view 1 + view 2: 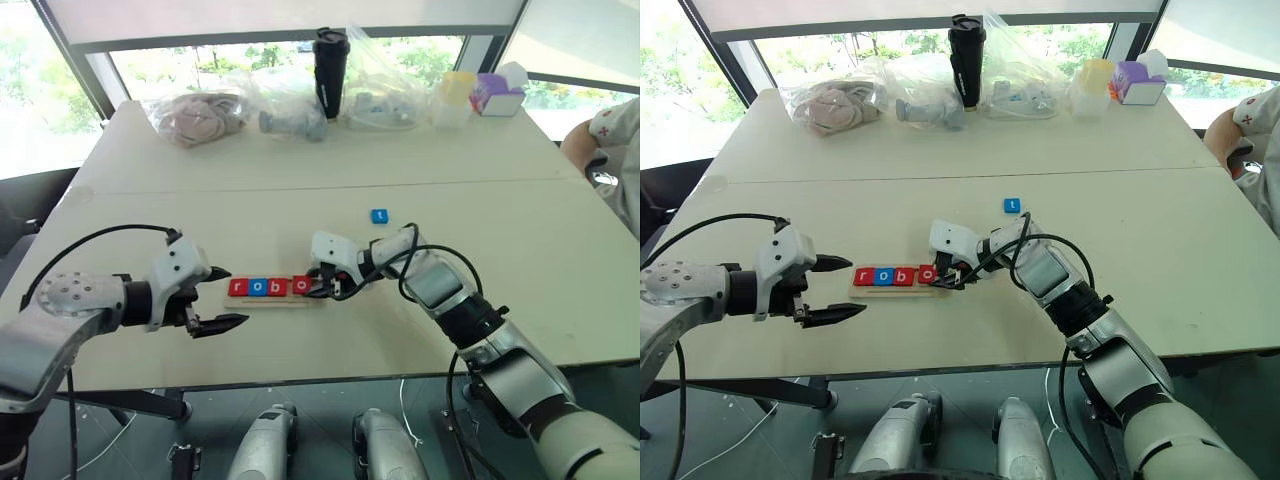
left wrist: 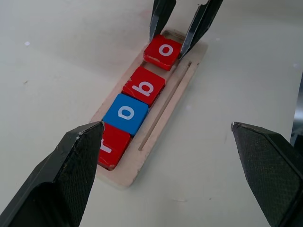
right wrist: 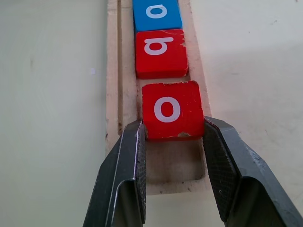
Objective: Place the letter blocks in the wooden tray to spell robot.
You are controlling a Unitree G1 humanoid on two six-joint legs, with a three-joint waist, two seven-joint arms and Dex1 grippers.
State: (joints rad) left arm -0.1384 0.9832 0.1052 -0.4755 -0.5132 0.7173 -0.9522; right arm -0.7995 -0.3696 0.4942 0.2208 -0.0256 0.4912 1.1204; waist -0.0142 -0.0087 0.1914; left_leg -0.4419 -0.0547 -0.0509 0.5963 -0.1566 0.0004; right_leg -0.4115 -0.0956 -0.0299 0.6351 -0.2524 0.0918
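R gripper (image 3: 173, 137) pinching red o (image 3: 171, 110) at tray (image 2: 156, 118) right end, one slot free. L gripper (image 1: 218, 298) spread wide, left-centre. Blue t (image 1: 379, 215) loose, upper centre.

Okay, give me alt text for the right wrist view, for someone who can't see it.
The right gripper is closed on a red letter block "o" in the wooden tray. Beyond it in the tray lie a red "b" block and a blue "o" block; one tray slot nearest the gripper is unfilled.
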